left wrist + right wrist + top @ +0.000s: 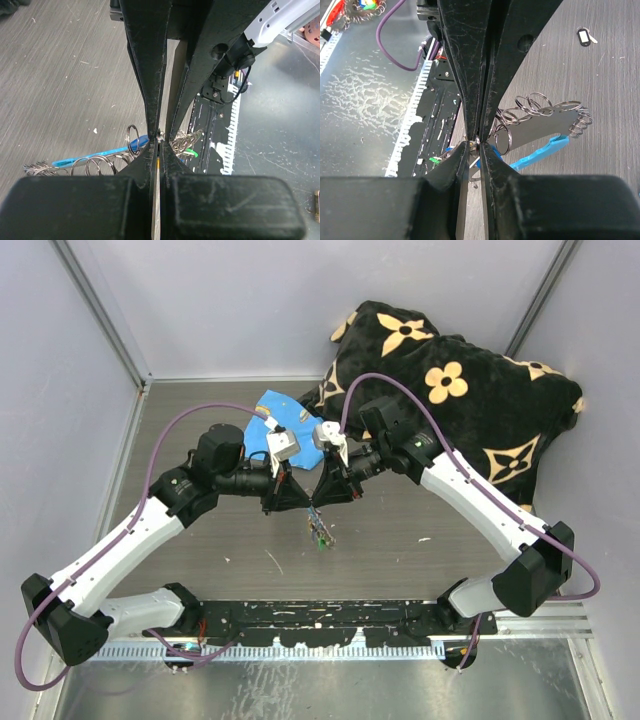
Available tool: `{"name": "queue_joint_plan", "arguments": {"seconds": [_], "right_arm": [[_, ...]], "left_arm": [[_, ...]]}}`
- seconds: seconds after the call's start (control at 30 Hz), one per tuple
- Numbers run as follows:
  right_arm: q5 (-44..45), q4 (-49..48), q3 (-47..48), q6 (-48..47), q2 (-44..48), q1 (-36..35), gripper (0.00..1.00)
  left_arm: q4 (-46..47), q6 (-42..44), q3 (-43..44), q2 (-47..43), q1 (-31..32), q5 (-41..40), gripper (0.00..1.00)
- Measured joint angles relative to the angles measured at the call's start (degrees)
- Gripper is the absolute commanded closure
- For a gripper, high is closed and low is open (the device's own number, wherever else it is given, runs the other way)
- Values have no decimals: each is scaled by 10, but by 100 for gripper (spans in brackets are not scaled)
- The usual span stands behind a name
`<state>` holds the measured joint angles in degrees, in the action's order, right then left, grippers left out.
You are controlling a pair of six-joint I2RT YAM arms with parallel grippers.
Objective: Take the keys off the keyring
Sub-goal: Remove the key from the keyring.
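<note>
The likeliest failure from here was a slip. Both tools pinched thin wire at their very tips, so any pull to work a key loose could have drawn the loop out of one grip and left the whole bunch swinging from the other, or dropped it onto the surface (400,540). The tools also stood tip to tip (almost touching, seen from above), so a small twist could have knocked them together.

The left tool (159,137) had its fingers pressed together on a fine loop of the keyring (100,164). The right tool (477,142) was likewise clamped on that wire from the opposite side. The keyring was held above the surface between them, with its coil of rings and light-blue piece (540,154) trailing just beside the tips. The keys (319,533) hung just below the pinch, a green one (191,153) among them. One dark-headed key (584,36) lay well apart on the surface.
</note>
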<state>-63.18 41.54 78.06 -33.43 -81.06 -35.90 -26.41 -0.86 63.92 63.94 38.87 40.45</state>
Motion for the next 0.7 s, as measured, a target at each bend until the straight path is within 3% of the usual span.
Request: {"name": "queue_joint_plan", "arguments": {"seconds": [0.13,0.27,0.43,0.7], "right_arm": [[3,-3,0,6,0,0,82],[7,-8,0,10,0,0,99],[6,-12,0,26,0,0,99],[-32,-45,-11,71,0,35,99]], "left_arm": [[0,0,0,-1,0,-3,100],[1,0,0,-1,0,-4,100],[2,-3,-1,-4,0,-7,99],[75,-43,-48,-42,0,-32,64]]}}
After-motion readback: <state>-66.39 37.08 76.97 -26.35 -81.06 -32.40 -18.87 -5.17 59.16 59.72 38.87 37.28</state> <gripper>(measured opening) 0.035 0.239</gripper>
